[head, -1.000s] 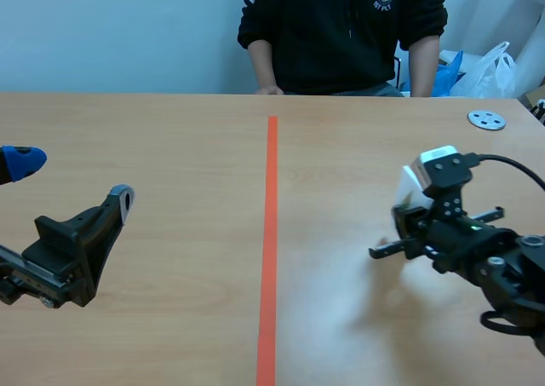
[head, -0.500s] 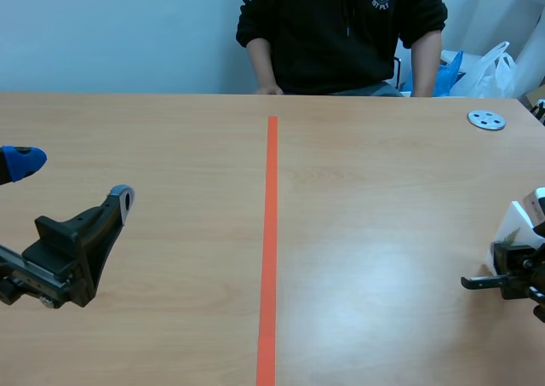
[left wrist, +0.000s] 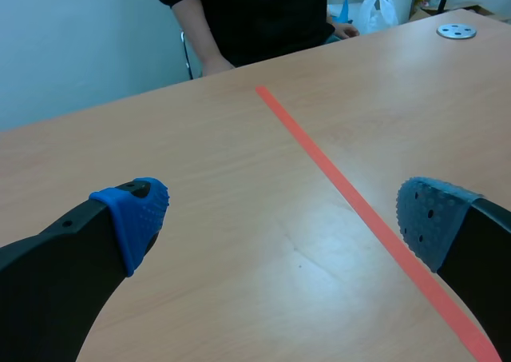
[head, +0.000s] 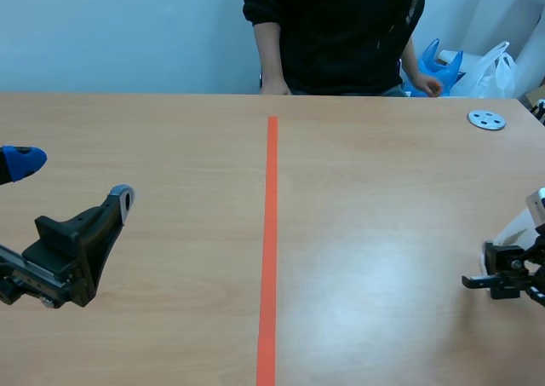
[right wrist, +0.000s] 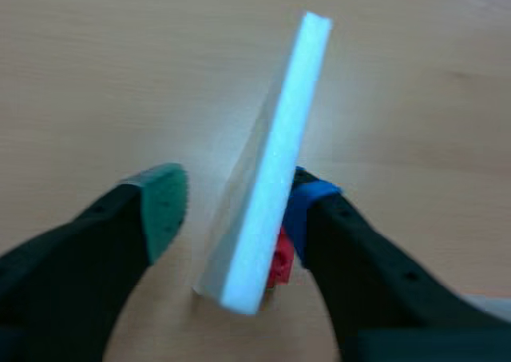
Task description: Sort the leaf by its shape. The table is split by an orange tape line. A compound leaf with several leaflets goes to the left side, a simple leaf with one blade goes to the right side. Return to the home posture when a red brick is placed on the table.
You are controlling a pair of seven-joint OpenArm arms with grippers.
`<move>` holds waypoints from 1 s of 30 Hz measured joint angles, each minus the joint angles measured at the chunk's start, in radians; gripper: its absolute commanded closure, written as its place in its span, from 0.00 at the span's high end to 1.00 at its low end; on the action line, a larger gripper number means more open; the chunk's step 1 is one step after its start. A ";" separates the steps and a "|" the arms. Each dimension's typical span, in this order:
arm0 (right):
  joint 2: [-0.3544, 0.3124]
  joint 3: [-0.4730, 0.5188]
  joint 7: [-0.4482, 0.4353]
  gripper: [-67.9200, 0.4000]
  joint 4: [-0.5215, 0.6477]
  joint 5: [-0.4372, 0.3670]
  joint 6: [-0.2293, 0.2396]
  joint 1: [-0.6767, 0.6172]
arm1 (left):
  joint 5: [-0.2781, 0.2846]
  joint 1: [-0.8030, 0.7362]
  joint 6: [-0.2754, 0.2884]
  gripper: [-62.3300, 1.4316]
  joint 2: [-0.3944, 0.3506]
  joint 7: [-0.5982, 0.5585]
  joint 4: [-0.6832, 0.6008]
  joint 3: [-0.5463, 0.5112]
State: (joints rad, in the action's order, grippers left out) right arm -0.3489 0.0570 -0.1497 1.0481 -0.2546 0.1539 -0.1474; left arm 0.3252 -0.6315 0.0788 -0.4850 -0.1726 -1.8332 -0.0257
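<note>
Blue-padded and spread wide with nothing in it, the left claw [head: 72,180] hangs low over the counter [head: 375,190], well left of the orange tape line [head: 271,233]. At the far right edge sits the right claw [right wrist: 235,204], fingers part-open around a white card [right wrist: 287,122]. The card is tilted, touching the blue pad [right wrist: 307,206] with a gap to the green pad [right wrist: 166,198] — leaning there, apparently not clamped. It is seen edge-on, so the leaf's shape can't be read; it sits on the counter's right side.

Likely step: letting go. Best done by opening wider, then lifting straight away so the blue pad doesn't drag or tip the card.

A small red piece [right wrist: 279,268] shows behind the card's lower end — can't tell what it is.

Nearby: a person [head: 341,28] sits across the counter, one hand [head: 430,85] at the far edge, plastic bags [head: 490,66] behind and a metal disc [head: 486,120] beside. All are well apart from the card; nothing blocks the way.
</note>
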 measured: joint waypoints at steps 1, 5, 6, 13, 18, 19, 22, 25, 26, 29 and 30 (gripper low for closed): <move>0.000 0.000 0.000 0.55 0.000 0.000 0.000 0.000 | 0.000 0.000 0.000 0.98 0.000 0.000 0.000 0.000; 0.000 0.000 -0.005 0.70 0.000 0.000 0.000 0.000 | 0.000 0.000 0.000 0.98 0.000 0.000 0.000 0.000; 0.000 0.000 -0.007 0.73 0.000 0.000 0.000 0.000 | 0.000 0.000 0.000 0.98 0.000 0.000 0.000 0.000; 0.000 0.008 -0.003 0.83 0.146 0.004 0.008 -0.074 | 0.000 0.000 0.000 0.98 0.000 0.000 0.000 0.000; 0.005 0.070 0.002 0.83 0.334 0.003 0.010 -0.159 | 0.000 0.000 0.000 0.98 0.000 0.000 0.000 0.000; 0.005 0.084 0.005 0.83 0.372 0.003 0.010 -0.177 | 0.000 0.000 0.000 0.98 0.000 0.000 0.000 0.000; 0.000 0.116 0.013 0.83 0.494 0.003 0.020 -0.237 | 0.000 0.000 0.000 0.98 0.000 0.000 0.000 0.000; -0.021 0.138 0.019 0.83 0.617 0.004 0.045 -0.303 | 0.000 0.000 0.000 0.98 0.000 0.000 0.000 0.000; -0.030 0.146 0.021 0.83 0.655 0.004 0.053 -0.322 | 0.000 0.000 0.000 0.98 0.000 0.000 0.000 0.000; -0.058 0.167 0.051 0.83 0.753 0.003 0.108 -0.361 | 0.000 0.000 0.000 0.98 0.000 -0.001 0.000 0.000; -0.069 0.167 0.056 0.83 0.781 0.003 0.129 -0.370 | 0.000 0.000 0.000 0.98 0.000 -0.002 0.000 0.000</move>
State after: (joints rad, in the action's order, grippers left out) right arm -0.4183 0.2237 -0.0933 1.8294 -0.2512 0.2825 -0.5171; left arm 0.3256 -0.6315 0.0788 -0.4850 -0.1749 -1.8332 -0.0257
